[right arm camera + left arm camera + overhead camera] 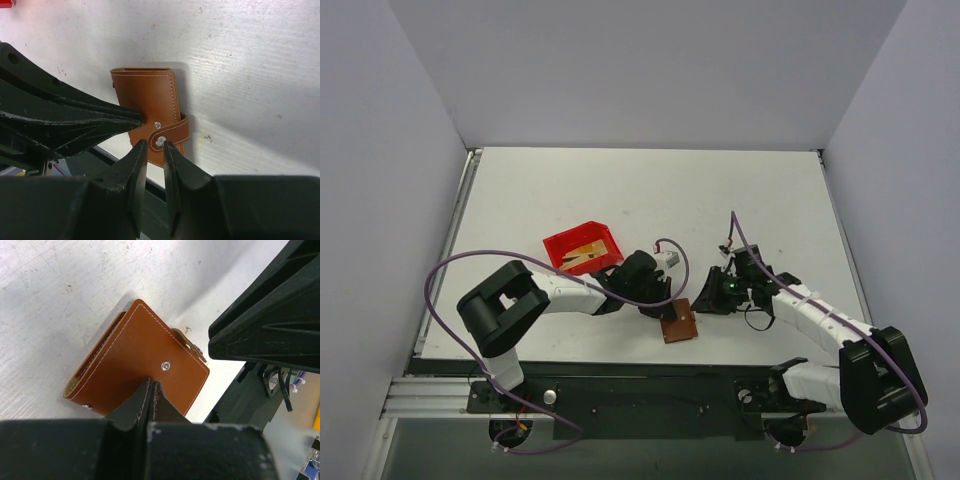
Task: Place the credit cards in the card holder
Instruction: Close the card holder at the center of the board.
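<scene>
Hidden / unclear: top view is too small to show either set of fingertips, which are black on black. The credit cards [582,256] show only as a gold-tan patch inside the red bin [560,250]; can't count them. The card holder [679,324] is closed, so its inside is not visible. Its near corner is covered by the L fingers in the L wrist view, and its near edge is partly behind the R fingers in the R wrist view.

Holder: lies flat on the table [620,190] close to the near edge, between the two grippers and well apart from the bin. Sits skewed to the table edges. In the R wrist view the long axis runs straight away from the cam, with the slot end far. Snap tab [172,134] wraps over its R-hand side at the near end.

Arms: L arm reaches rightward from its base, R arm leftward; both wrists are low over the holder, tips converging.

L gripper [150,386]: jaws fully together, nothing between them, tip resting on the holder's cover by the stud.

R gripper [155,146]: jaws nearly together with a slim gap. The tab's end sits at that gap; can't tell if it is pinched.
</scene>
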`<state>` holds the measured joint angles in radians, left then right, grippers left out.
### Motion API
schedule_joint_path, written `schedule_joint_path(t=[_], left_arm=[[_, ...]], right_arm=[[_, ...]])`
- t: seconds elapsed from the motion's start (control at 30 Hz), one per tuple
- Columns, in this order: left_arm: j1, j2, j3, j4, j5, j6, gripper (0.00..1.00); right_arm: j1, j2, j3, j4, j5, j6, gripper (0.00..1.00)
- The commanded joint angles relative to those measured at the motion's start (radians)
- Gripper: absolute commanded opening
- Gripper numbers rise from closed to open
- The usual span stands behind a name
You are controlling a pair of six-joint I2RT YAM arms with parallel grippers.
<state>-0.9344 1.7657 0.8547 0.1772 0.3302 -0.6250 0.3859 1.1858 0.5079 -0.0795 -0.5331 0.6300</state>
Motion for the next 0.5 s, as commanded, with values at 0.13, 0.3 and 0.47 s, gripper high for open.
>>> schedule_joint_path(t=[0.13, 0.3, 0.47], left_arm=[[-0.007, 0.003, -0.003, 0.015, 0.001, 0.002, 0.00], [-0.007, 0.008, 0.003, 0.013, 0.001, 0.002, 0.00], [-0.007, 0.009, 0.007, 0.008, 0.003, 0.004, 0.00]], right_arm=[[-0.004, 0.043, -0.019, 0.043, -0.028, 0.010, 0.16], [0.002, 0.057, -0.023, 0.053, -0.041, 0.011, 0.16], [0.011, 0.070, -0.023, 0.070, -0.053, 0.022, 0.15]])
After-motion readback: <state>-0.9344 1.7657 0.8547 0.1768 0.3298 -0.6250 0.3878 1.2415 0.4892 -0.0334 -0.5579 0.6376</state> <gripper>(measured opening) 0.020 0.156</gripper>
